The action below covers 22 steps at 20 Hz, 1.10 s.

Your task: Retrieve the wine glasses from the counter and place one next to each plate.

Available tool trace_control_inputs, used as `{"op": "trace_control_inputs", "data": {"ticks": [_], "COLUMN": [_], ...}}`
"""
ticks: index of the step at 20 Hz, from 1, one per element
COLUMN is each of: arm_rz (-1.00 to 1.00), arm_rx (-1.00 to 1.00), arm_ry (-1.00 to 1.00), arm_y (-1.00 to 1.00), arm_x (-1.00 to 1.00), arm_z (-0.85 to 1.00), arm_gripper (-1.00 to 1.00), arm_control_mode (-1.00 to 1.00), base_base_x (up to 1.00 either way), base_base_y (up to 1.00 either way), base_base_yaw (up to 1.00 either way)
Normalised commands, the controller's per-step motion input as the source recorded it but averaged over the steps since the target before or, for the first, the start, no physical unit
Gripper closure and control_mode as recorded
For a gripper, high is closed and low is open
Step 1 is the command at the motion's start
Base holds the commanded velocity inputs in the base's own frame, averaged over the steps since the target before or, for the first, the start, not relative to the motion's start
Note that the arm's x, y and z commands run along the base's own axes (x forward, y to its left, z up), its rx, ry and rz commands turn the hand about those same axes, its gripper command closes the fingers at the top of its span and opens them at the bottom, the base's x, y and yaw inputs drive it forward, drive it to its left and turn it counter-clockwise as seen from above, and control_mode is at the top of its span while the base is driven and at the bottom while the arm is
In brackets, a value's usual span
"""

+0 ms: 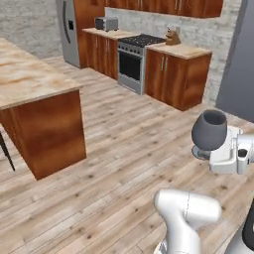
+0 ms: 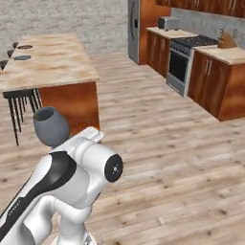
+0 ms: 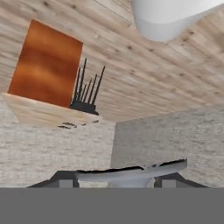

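No readable writing or labels. Wine glass [image 1: 210, 130] upright, bowl empty, carried mid-air over wood floor [image 1: 124, 163], foot between fingers of gripper [image 3: 117, 180], jaws part-open around it. Two plates [image 2: 22, 52] lie on island [image 2: 52, 67], stools [image 2: 19, 107] beside.

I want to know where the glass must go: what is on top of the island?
On the island, two dark plates lie near its far left end, beside the stools. The rest of the top looks bare. The gripper holds a wine glass over the floor.
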Motion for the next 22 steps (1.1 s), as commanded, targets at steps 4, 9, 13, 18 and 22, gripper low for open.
{"op": "trace_control_inputs", "data": {"ticks": [4,9,13,18,22], "arm_rz": [0.0,0.0,0.0,0.0,0.0], "arm_rx": [0.0,0.0,0.0,0.0,0.0], "arm_ry": [0.0,0.0,0.0,0.0,0.0], "arm_y": [0.0,0.0,0.0,0.0,0.0], "arm_x": [0.0,0.0,0.0,0.0,0.0], "arm_z": [0.0,0.0,0.0,0.0,0.0], "arm_gripper": [1.0,1.0,1.0,1.0,1.0], "arm_control_mode": [1.0,1.0,1.0,1.0,1.0], "base_base_x": [0.18,0.98,1.0,1.0,1.0], "base_base_y": [0.16,1.0,1.0,1.0,1.0], "base_base_yaw": [0.92,0.07,0.0,0.0,-0.02]}}
